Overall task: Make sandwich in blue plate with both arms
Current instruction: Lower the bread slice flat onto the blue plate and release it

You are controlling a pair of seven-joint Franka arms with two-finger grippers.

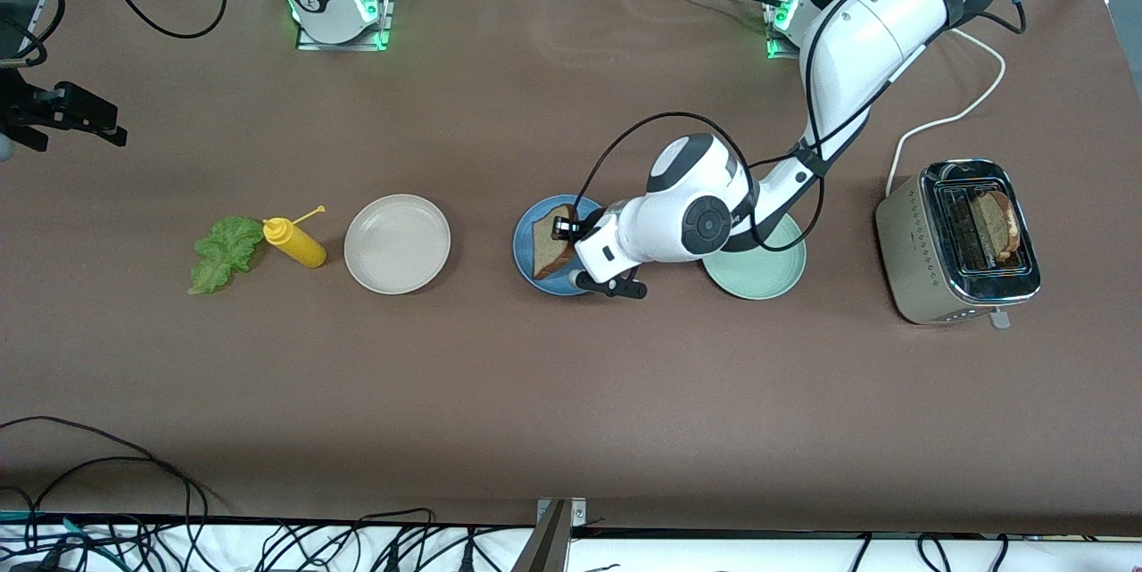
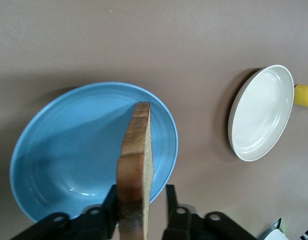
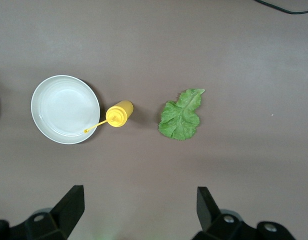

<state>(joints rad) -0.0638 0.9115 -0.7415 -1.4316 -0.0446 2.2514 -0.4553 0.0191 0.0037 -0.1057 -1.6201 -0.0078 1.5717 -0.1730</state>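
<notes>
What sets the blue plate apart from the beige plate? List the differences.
The blue plate has a bread slice over it, between the left gripper's fingers; the beige plate holds nothing. The blue plate lies toward the left arm's end, by the pale green plate; the beige plate sits beside the yellow squeeze bottle. Both are round and shallow.

Three round plates sit on the table: one blue plate [image 1: 526,242], one beige plate [image 1: 397,244] and one pale green plate [image 1: 767,273]. Two bread slices show, one [image 1: 551,242] over the blue plate and one [image 1: 992,224] in the single toaster [image 1: 928,260]. There is one lettuce leaf [image 1: 223,252] and one yellow squeeze bottle [image 1: 294,242]. Two robot arms, two grippers.
</notes>
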